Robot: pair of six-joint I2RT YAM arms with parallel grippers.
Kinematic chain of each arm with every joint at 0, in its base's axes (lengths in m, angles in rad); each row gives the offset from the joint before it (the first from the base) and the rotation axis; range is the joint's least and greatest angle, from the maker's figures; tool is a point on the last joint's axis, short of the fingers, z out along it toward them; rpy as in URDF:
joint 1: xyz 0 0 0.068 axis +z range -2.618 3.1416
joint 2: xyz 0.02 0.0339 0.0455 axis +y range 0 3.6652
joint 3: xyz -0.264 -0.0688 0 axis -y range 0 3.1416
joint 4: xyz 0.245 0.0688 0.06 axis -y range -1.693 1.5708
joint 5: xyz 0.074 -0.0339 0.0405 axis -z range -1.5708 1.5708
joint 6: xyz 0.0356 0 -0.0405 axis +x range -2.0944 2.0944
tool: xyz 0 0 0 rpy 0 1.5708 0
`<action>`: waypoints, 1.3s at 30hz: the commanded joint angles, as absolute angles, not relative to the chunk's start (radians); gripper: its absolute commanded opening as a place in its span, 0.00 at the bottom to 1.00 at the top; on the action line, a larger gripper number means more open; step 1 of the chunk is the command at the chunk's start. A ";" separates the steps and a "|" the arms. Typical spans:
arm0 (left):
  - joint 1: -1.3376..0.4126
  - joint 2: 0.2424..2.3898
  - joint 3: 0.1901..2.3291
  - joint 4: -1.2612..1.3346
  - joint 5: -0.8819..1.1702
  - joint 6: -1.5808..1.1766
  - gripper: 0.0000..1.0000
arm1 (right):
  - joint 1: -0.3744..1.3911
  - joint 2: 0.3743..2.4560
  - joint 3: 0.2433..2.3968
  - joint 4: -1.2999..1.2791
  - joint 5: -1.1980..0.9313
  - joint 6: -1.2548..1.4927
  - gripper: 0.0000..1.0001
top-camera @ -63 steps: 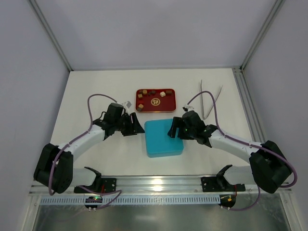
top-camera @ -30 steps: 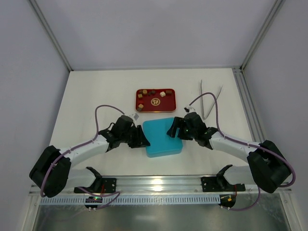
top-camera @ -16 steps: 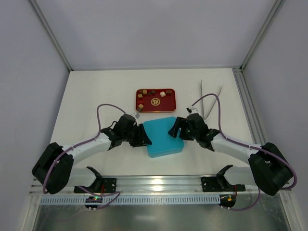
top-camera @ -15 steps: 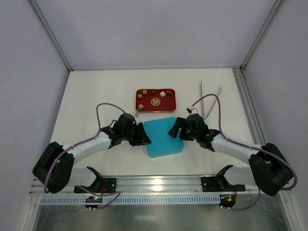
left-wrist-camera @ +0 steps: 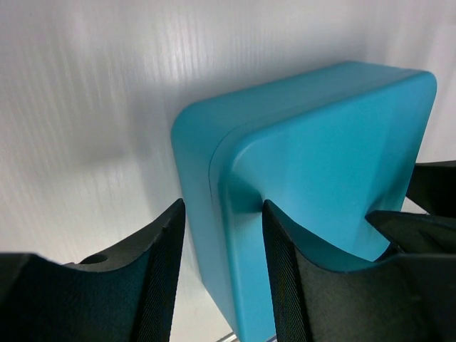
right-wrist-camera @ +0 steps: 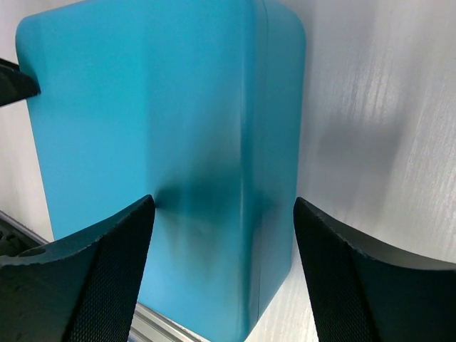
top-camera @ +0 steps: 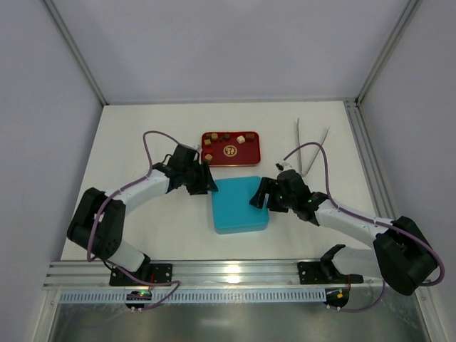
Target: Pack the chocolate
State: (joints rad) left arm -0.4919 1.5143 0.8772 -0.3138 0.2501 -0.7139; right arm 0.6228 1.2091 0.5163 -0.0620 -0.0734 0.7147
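Observation:
Several tiny brown and tan chocolate pieces (top-camera: 241,140) lie in a red tray (top-camera: 229,158) at the table's middle back. A closed teal box (top-camera: 241,206) lies in front of it. My left gripper (top-camera: 208,186) is at the box's far-left corner. In the left wrist view it (left-wrist-camera: 222,206) is open, with the jaws astride the box's corner (left-wrist-camera: 320,157). My right gripper (top-camera: 258,198) is at the box's right edge. In the right wrist view it (right-wrist-camera: 222,203) is wide open, with the jaws astride the edge of the box (right-wrist-camera: 157,107). Neither gripper holds chocolate.
Metal tweezers (top-camera: 311,147) lie on the table at the back right. Grey walls close in the white table on three sides. An aluminium rail (top-camera: 228,271) runs along the near edge by the arm bases.
My left gripper has moved slightly along the box's left side to its far-left corner. My right gripper has barely moved at the box's right edge. The box has turned slightly clockwise.

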 commanded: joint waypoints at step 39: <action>-0.474 1.695 0.899 -0.460 0.153 -0.552 0.43 | 0.460 1.542 0.647 -0.097 -0.113 0.632 0.52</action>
